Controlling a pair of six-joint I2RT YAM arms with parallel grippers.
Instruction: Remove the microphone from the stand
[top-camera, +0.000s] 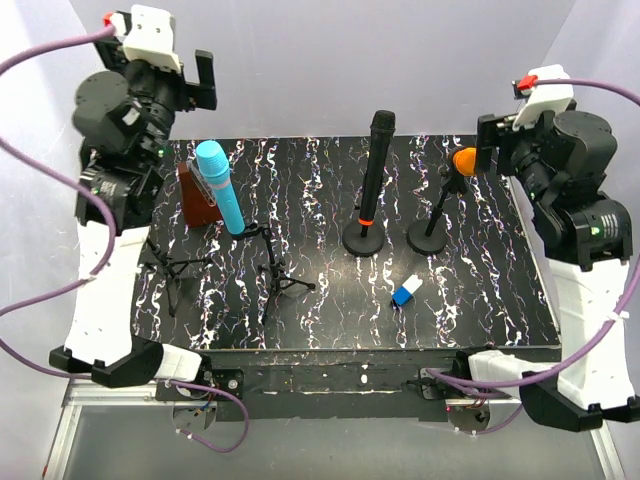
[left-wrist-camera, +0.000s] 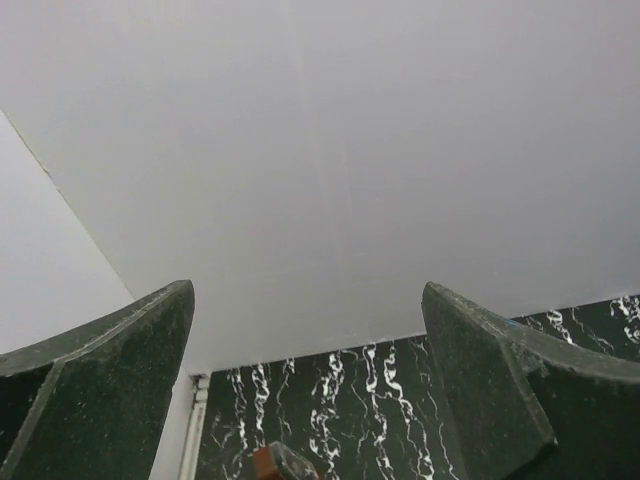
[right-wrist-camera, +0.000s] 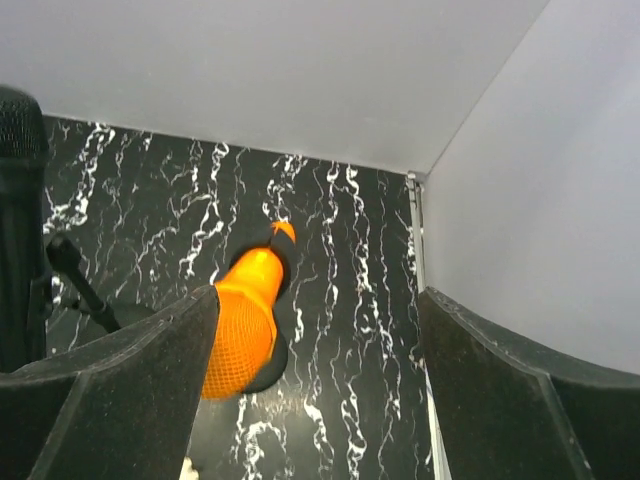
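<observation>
Currently your left gripper (left-wrist-camera: 307, 300) is hanging high over the far-left corner of the black marbled table (top-camera: 500, 295). Its jaws are standing wide apart with nothing between them, and its wrist camera is looking mostly at the white back wall. Your right gripper (right-wrist-camera: 318, 305) is likewise spread wide and holding nothing, hovering at the far-right side of the table just beside the orange microphone (top-camera: 464, 160). In the right wrist view that orange head is showing against the inner edge of one finger, though you cannot tell from here whether they are touching. The orange microphone is sitting on top of a thin slanted stand (top-camera: 428, 236) with a round black base. Just to its left, the black microphone (top-camera: 376, 160) is standing upright in its own round-based stand (top-camera: 363, 240), the two bases sitting near each other mid-table. On the left side, the blue microphone (top-camera: 220, 185) is leaning tilted in a tripod stand (top-camera: 268, 265), its head pointing toward the far-left corner. A brown wedge-shaped block (top-camera: 190, 195) is sitting just behind it. A second small tripod (top-camera: 175, 268) is resting near the left edge, and a small blue-and-white object (top-camera: 405, 291) is lying in front of the round bases.
</observation>
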